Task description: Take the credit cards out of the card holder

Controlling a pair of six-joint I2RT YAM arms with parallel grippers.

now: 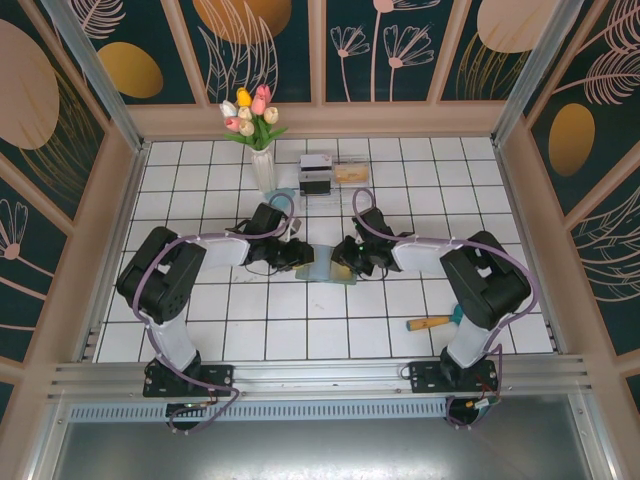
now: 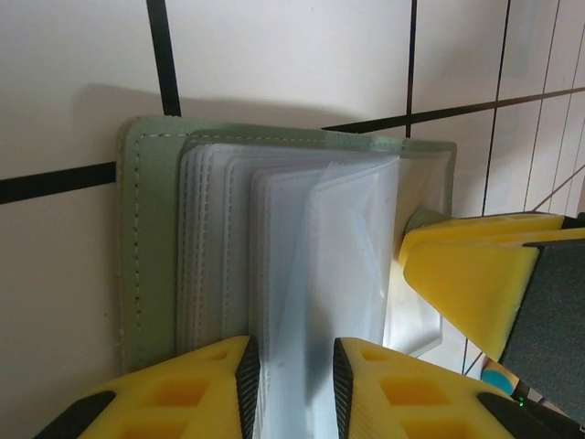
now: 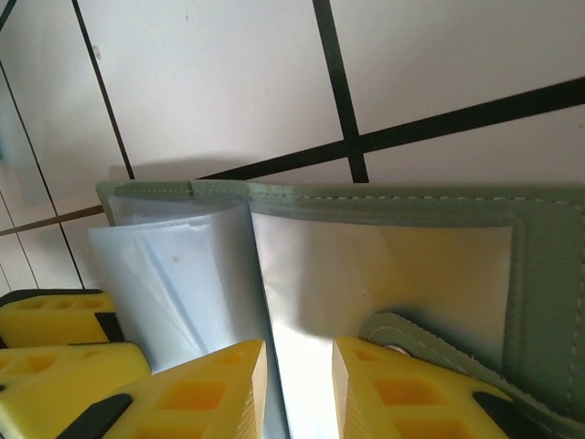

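Several translucent plastic sleeves [image 2: 302, 247], stitched card holder [image 2: 146, 265]

I'm holding both arms folded inward, with the grippers meeting nose to nose.

My left arm [image 1: 175, 275] is rising from its base to a bent elbow and reaching right, while my right arm [image 1: 480, 275] is mirroring it and reaching left, so both wrists are sitting low and pointing at each other. The left gripper [image 2: 294, 357] is pinching, its yellow fingers [image 2: 183, 393] drawn close on the clear sleeves [image 2: 347, 247] of the card holder [image 2: 151, 256]. The right gripper [image 3: 300, 357] is reaching in from the opposite side, jaws part open over the holder's inner cover. The two grippers are working just beside each other.
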